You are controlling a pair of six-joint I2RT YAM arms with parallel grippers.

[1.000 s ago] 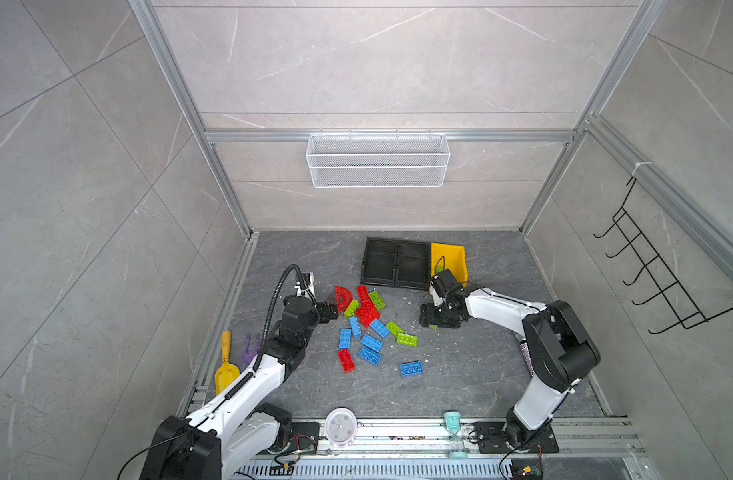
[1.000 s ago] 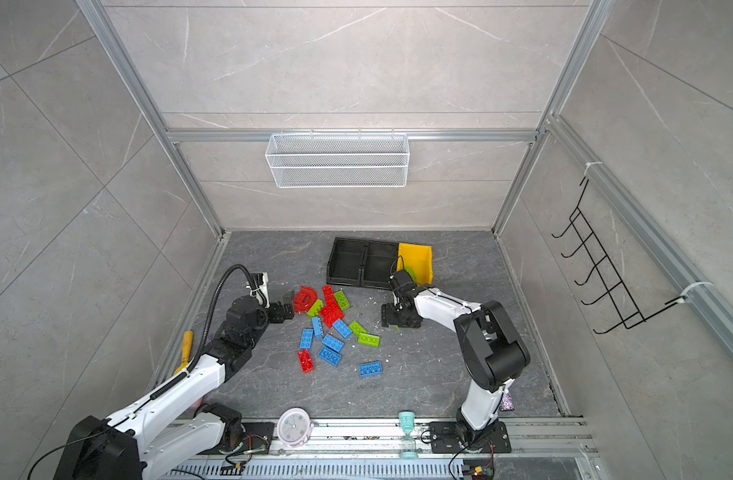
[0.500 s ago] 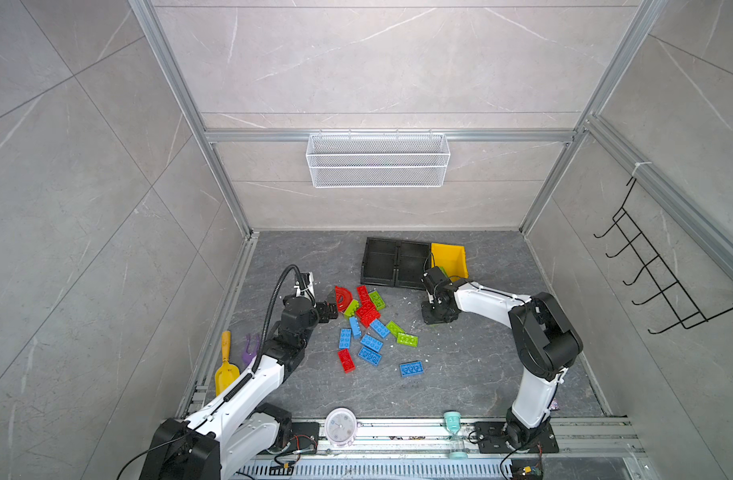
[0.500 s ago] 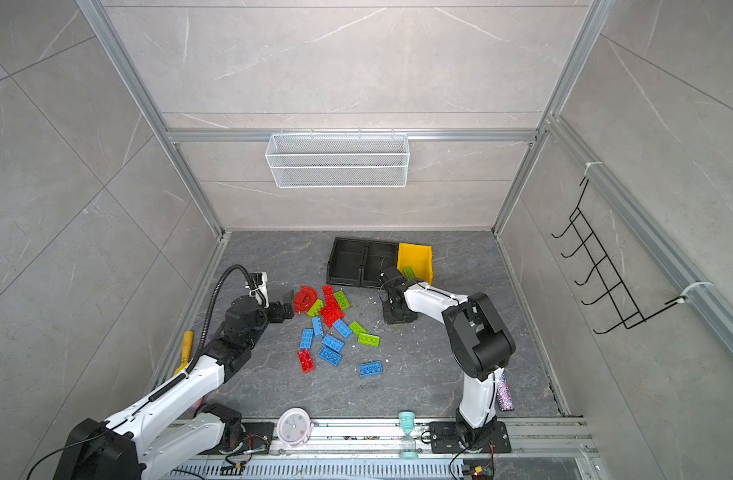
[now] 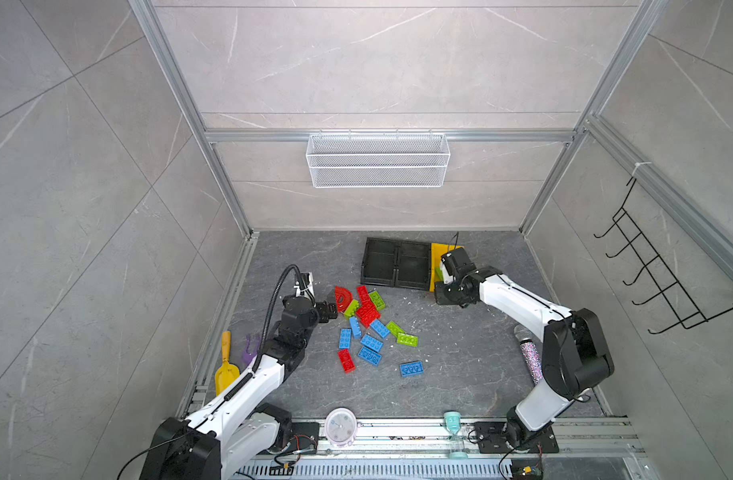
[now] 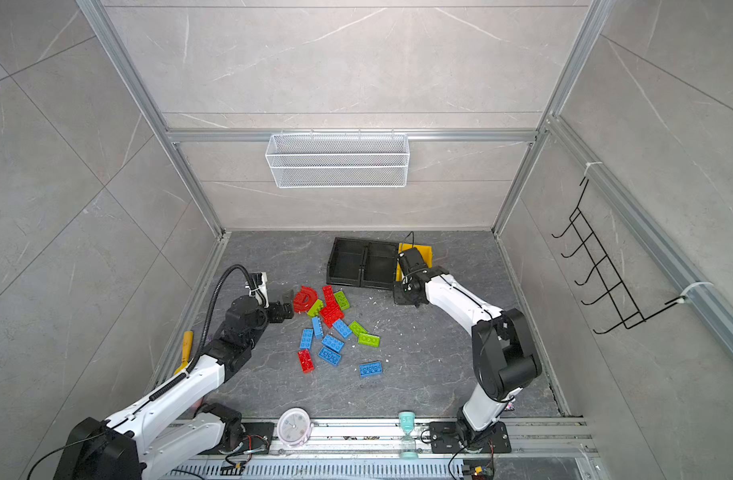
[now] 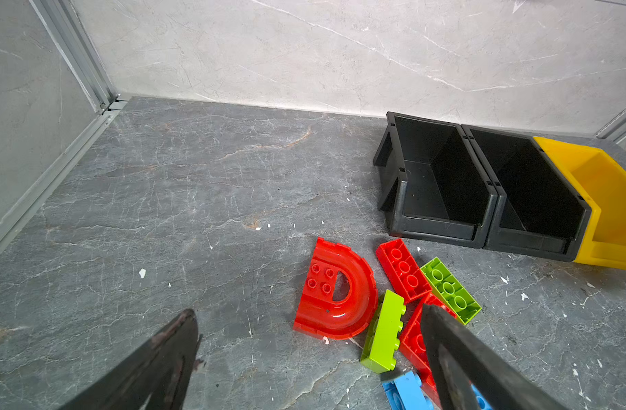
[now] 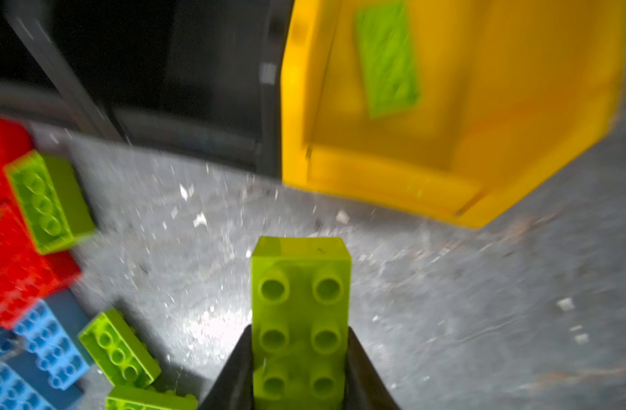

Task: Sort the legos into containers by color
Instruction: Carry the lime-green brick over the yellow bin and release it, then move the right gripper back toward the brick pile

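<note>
- Grey marbled floor (image 5: 472, 365) is carrying everything we are looking at, and white flecks (image 7: 142, 272) are lying scattered across it.
- We are seeing the two black containers (image 5: 398, 266) standing side by side near the back wall (image 5: 377, 208), touching, with the yellow container (image 5: 436, 251) pressing against their right side.
- We are finding the loose legos (image 5: 366, 316) lying in a cluster left of centre in both top views: red, blue and lime green, with the red arch (image 7: 336, 294) at its left edge.
- The left gripper (image 7: 308, 319) is hovering just beside the red arch, its jaws standing wide apart and gripping nothing.
- The right gripper (image 8: 299, 333) is hanging just in front of the yellow container, its jaws pinching a lime green brick (image 8: 300, 284) by its long sides, studs facing the wrist camera.
- We are also making out another green brick (image 8: 387, 60) lying inside the yellow container, blurred.
</note>
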